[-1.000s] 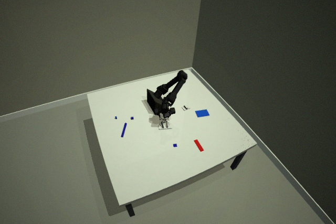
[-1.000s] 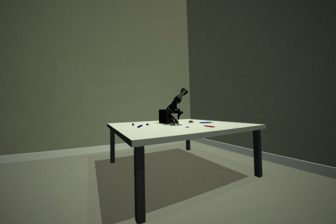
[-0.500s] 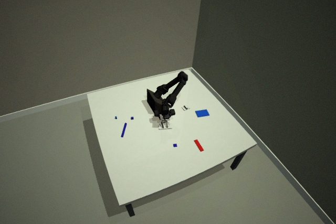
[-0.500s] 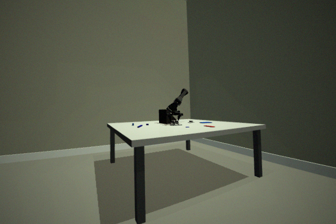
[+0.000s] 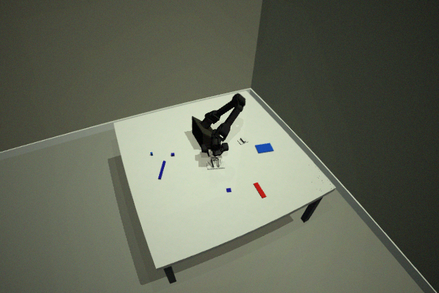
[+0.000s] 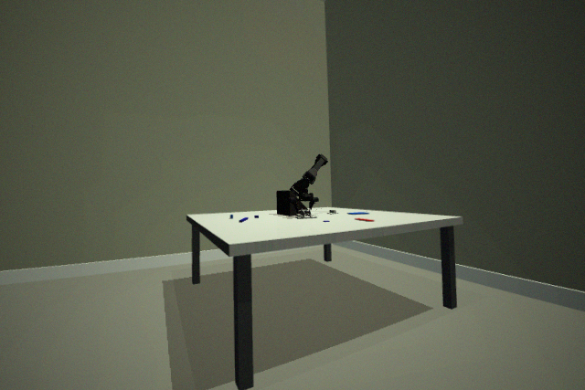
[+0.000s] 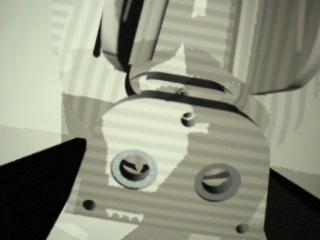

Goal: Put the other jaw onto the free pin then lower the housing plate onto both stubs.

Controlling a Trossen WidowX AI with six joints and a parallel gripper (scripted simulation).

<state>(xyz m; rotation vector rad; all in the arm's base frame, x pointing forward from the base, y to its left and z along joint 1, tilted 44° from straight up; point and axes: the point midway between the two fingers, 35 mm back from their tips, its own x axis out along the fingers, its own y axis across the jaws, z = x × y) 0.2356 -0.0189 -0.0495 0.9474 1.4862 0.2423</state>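
Observation:
My gripper [image 7: 172, 162] [image 5: 215, 156] is shut on the pale housing plate [image 7: 225, 145], with one black finger at each side edge. The plate has a rounded top edge, three small holes and two grey rings, the left ring [image 7: 116, 169] and the right ring [image 7: 236, 182]. Dark and pale shapes show partly through both rings; I cannot tell whether they are pin stubs or whether they line up. The long pale jaws, left [image 7: 150, 30] and right [image 7: 275, 45], extend beyond the plate at the top of the wrist view. The plate hides their gear teeth and pins.
A blue slab [image 5: 264, 147] [image 6: 357, 213] and a red bar [image 5: 259, 190] [image 6: 364, 219] lie to the right. A blue bar [image 5: 162, 169] and two small blue blocks, one here [image 5: 172, 154], lie left. Another blue block [image 5: 228, 190] lies in front. A small pale-and-dark piece [image 5: 242, 141] is right of the arm.

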